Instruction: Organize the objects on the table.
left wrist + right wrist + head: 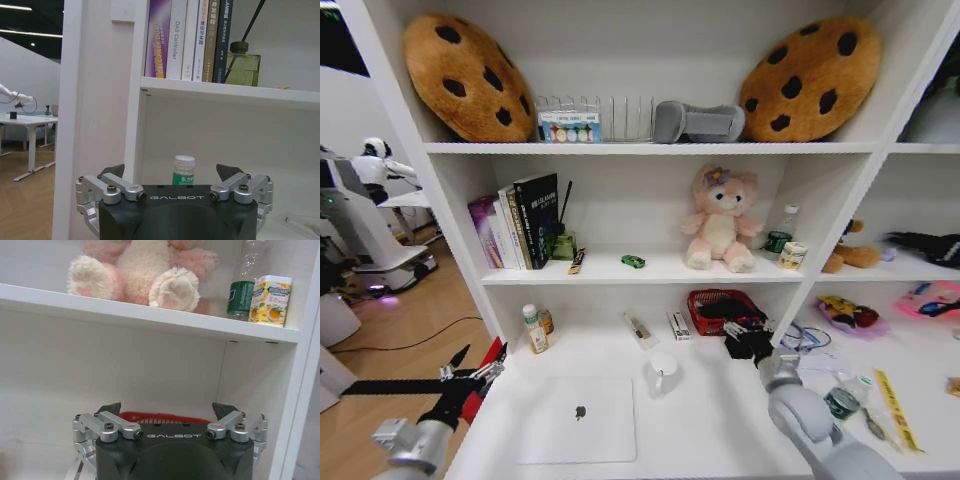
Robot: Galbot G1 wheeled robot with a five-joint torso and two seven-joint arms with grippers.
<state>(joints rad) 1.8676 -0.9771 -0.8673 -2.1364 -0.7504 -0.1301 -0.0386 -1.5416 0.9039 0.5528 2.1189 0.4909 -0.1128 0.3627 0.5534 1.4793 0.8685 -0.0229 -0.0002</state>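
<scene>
At about eight o'clock in the head view we see our left gripper hovering off the white desk's left edge, jaws released and holding nothing; its wrist view looks past the spread fingertips to a white-capped bottle under the shelf of books. Toward six o'clock the silver laptop lies closed and flat on the desk, with a white mug just at its one o'clock. On the shelf above, near the centre, sits the green toy car, at nine o'clock from a pink plush toy. At four o'clock our right gripper hangs beside the red basket, jaws released and empty.
</scene>
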